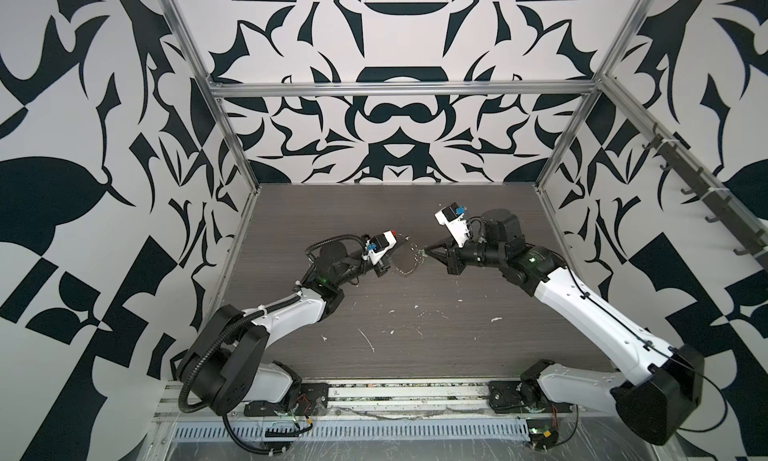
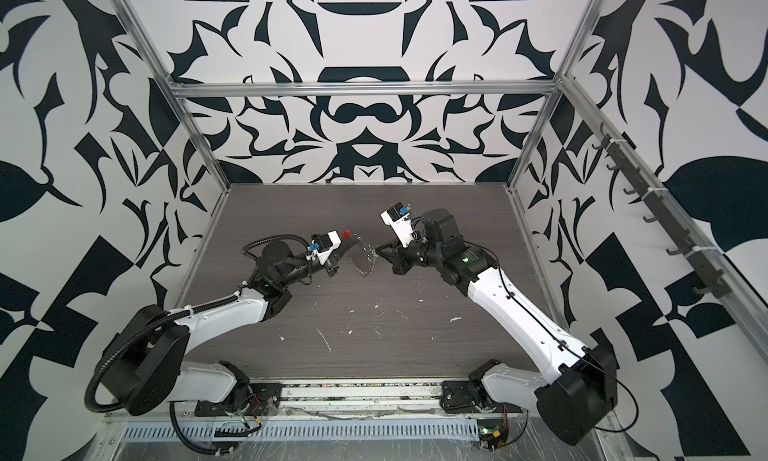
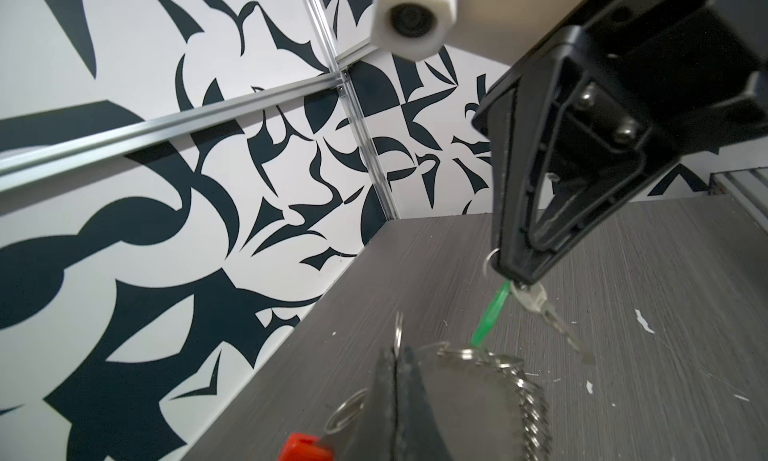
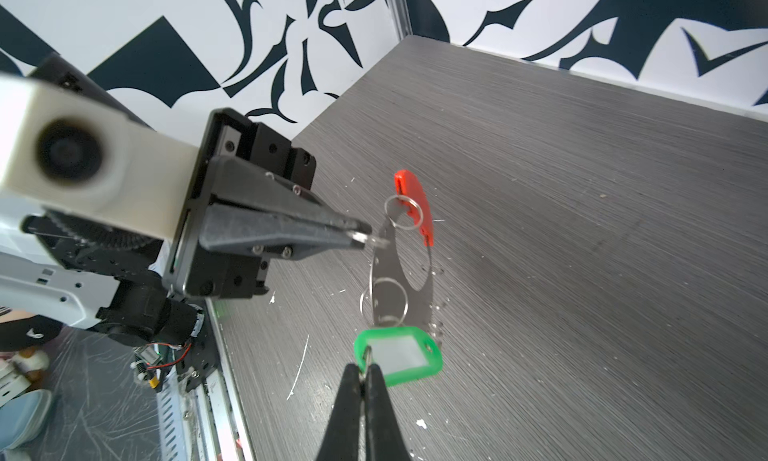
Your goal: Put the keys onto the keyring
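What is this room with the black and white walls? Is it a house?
Probably a robot lab booth, not a house: a left arm and a right arm are mounted at a scuffed grey table, boxed in by a metal frame and patterned walls.

Both top views look down on the whole table (image 1: 457, 355); wrist views sit close, facing each other.

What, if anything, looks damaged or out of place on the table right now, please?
Only the tabletop stands out: white flecks and scratches are scattered across its near-middle part, like chipped surface or dried residue; which, I cannot tell. Nothing looks spilled or tipped over.
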